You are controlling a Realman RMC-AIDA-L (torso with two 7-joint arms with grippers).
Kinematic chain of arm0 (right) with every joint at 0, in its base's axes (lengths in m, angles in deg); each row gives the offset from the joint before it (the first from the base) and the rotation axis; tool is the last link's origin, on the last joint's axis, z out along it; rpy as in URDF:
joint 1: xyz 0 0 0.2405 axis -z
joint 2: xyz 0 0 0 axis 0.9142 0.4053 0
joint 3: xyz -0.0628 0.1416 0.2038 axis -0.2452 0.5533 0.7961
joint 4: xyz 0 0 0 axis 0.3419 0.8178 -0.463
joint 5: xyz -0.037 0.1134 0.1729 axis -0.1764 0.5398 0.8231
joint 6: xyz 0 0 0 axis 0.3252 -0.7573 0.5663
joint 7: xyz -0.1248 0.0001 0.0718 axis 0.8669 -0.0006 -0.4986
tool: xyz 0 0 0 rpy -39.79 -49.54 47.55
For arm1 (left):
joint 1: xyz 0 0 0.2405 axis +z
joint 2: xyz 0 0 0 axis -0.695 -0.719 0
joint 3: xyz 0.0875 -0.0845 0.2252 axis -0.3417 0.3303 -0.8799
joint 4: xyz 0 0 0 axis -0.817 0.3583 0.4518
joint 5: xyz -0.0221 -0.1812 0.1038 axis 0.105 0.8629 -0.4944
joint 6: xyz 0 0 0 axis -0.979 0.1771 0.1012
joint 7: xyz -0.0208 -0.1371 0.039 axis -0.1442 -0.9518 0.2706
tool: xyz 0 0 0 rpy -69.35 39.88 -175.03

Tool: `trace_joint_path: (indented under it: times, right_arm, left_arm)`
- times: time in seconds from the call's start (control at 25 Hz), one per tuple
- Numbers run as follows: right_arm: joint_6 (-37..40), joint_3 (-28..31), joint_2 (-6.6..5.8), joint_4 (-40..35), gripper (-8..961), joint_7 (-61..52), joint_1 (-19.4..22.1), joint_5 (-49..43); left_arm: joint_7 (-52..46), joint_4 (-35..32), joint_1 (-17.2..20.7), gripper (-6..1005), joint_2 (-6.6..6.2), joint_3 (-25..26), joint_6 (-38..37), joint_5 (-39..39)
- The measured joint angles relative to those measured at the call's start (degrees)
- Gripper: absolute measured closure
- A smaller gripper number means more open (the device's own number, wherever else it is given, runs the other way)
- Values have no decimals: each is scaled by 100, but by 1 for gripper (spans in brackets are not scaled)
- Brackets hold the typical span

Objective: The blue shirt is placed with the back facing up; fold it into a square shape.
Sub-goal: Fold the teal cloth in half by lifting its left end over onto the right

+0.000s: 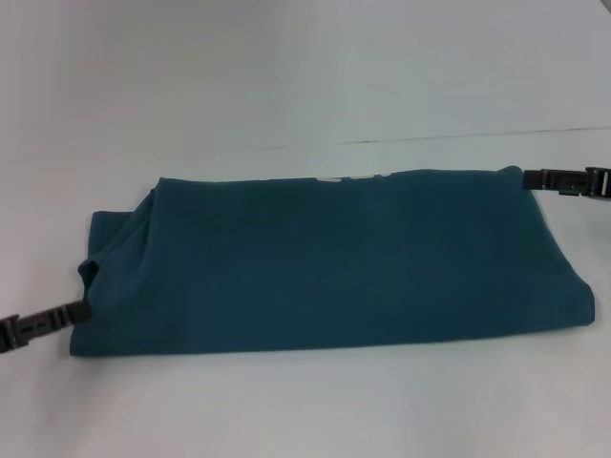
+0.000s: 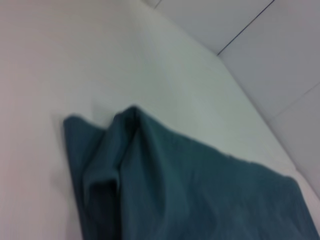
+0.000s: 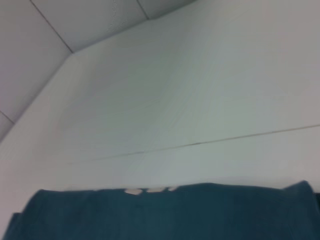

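Both our grippers, left (image 1: 84,307) and right (image 1: 528,177), pinched the blue shirt (image 1: 334,267) at opposite edges with closed jaws, needing level, matched lifting across the counter (image 1: 305,76).

A white bench (image 1: 286,67) with a thin dark seam running across it beyond the cloth carries the blue shirt (image 1: 325,267), which lies flat on it folded into a wide band, white lettering peeking at its far edge

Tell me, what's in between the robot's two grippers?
Only the blue shirt, folded into a long band on the white table. The head view shows the left gripper and right gripper at its opposite ends.
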Motion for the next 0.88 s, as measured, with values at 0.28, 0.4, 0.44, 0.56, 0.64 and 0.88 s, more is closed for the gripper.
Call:
trace_joint_path:
  times: [0.28, 0.4, 0.44, 0.56, 0.64, 0.88]
  right_arm:
    - [-26, -6, -6, 183, 36, 151, -43, 191]
    - [14, -42, -4, 185, 34, 192, -51, 255]
    - [23, -50, -2, 185, 34, 210, -53, 269]
    - [46, -71, 2, 185, 35, 241, -56, 284]
    - [36, -71, 18, 185, 36, 239, -68, 286]
    - [-120, -80, 53, 184, 37, 212, -104, 291]
  left_arm:
    - [-202, 114, -20, 152, -15, -17, -126, -325]
    - [-270, 188, -56, 153, -22, -16, -113, -501]
    - [-291, 213, -67, 153, -25, -16, -101, -546]
    - [-381, 273, -109, 152, -42, -21, -57, -666]
    - [-418, 286, -132, 152, -48, -39, -33, -716]
    - [-637, 284, -242, 150, -79, -252, 85, -760]
